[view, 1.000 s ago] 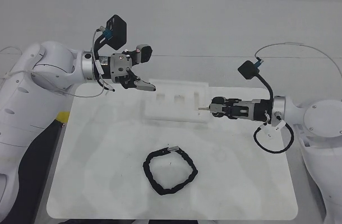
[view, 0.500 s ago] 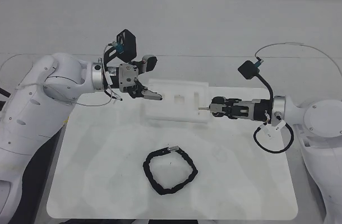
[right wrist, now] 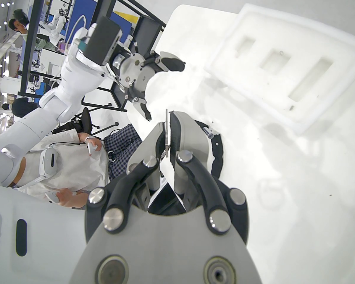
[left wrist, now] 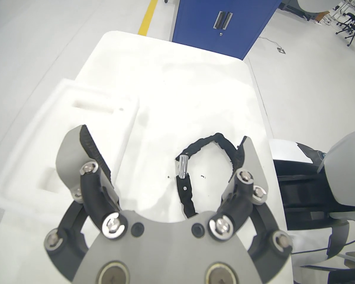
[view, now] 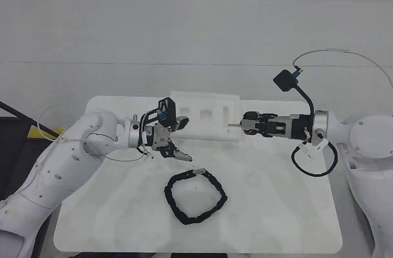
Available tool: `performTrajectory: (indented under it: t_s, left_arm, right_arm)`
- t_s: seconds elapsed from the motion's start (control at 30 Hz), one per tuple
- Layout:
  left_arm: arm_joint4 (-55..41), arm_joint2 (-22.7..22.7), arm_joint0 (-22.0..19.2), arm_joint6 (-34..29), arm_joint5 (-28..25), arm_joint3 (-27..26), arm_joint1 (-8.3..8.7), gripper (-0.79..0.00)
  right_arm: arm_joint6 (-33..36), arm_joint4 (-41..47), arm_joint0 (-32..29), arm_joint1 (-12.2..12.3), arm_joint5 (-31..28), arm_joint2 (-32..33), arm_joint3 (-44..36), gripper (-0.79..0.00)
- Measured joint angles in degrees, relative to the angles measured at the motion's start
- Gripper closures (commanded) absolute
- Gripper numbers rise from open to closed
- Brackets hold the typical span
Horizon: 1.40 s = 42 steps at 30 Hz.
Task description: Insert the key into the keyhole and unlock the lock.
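A black chain lock (view: 195, 197) lies coiled on the white table, its silver cylinder end (view: 198, 171) pointing toward the foam tray. The same lock (left wrist: 187, 190) lies well below the open fingers of my left gripper (left wrist: 165, 149); from above, that gripper (view: 177, 143) hovers just left of and above the lock's silver end. My right gripper (view: 243, 124) is held over the foam tray's right side, shut on a thin metal key (right wrist: 166, 130) whose tip (view: 232, 124) sticks out to the left. The lock (right wrist: 216, 149) shows behind its fingers.
A white foam tray (view: 203, 116) with rectangular pockets stands at the back middle of the table. The table's white surface (view: 280, 206) is bare to the right of the lock. A blue cabinet (left wrist: 224, 10) stands beyond the table.
My left arm has swung from above the tray's left corner down and forward toward, but still well above, the lock's silver end. The right arm with the key has stayed still.
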Motion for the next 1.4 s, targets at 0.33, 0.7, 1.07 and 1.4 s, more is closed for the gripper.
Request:
performTrajectory:
  t_s: [0.33,0.7,1.07,1.4]
  left_arm:
    - [8.0,4.2,2.4,1.8,-1.1,3.3,-2.11,-0.785]
    - [15.4,8.3,1.9,5.6,-1.1,7.1,-5.48,-0.785]
    - [28.1,9.2,4.2,13.9,-0.3,9.0,-7.04,-0.785]
    - [37.1,8.2,6.2,18.6,2.1,9.5,-7.28,-0.526]
  right_arm:
    - [0.0,0.0,0.0,0.0,0.0,0.0,0.0,0.0]
    - [0.0,0.0,0.0,0.0,0.0,0.0,0.0,0.0]
    - [0.0,0.0,0.0,0.0,0.0,0.0,0.0,0.0]
    - [0.0,0.0,0.0,0.0,0.0,0.0,0.0,0.0]
